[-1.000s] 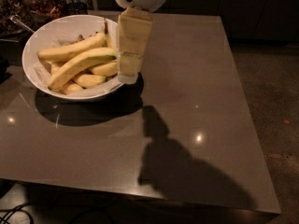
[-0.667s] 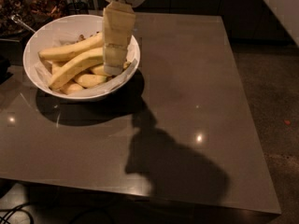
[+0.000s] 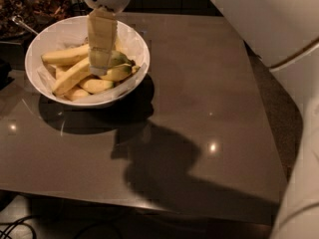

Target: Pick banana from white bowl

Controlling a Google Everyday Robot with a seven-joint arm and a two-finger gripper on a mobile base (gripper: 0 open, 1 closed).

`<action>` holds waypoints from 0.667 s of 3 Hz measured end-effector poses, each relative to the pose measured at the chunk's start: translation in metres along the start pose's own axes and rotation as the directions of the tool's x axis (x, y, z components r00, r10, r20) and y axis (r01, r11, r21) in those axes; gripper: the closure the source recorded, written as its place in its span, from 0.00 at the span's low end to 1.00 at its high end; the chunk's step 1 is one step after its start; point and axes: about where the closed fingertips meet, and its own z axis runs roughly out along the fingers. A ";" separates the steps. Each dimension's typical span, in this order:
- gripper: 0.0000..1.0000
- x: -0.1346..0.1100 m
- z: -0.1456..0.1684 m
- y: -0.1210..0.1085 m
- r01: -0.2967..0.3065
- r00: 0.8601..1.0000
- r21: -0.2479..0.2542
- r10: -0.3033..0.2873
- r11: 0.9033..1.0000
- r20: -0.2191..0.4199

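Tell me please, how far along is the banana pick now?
Reaching: the gripper is above the white bowl, over the bananas. In hand: whether a banana is held yet I cannot tell. Left: lifting a banana out, since all lie in the bowl.

The brown table [image 3: 209, 73] carries the white bowl [image 3: 133, 38] at its far-left corner, the end effector [image 3: 101, 67] above it.

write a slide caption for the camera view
Gripper hangs over the white bowl, its tip above the bananas, on a dark glossy table.
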 end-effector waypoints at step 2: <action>0.23 -0.017 0.025 -0.016 -0.007 1.000 -0.037 0.007 0.999 0.002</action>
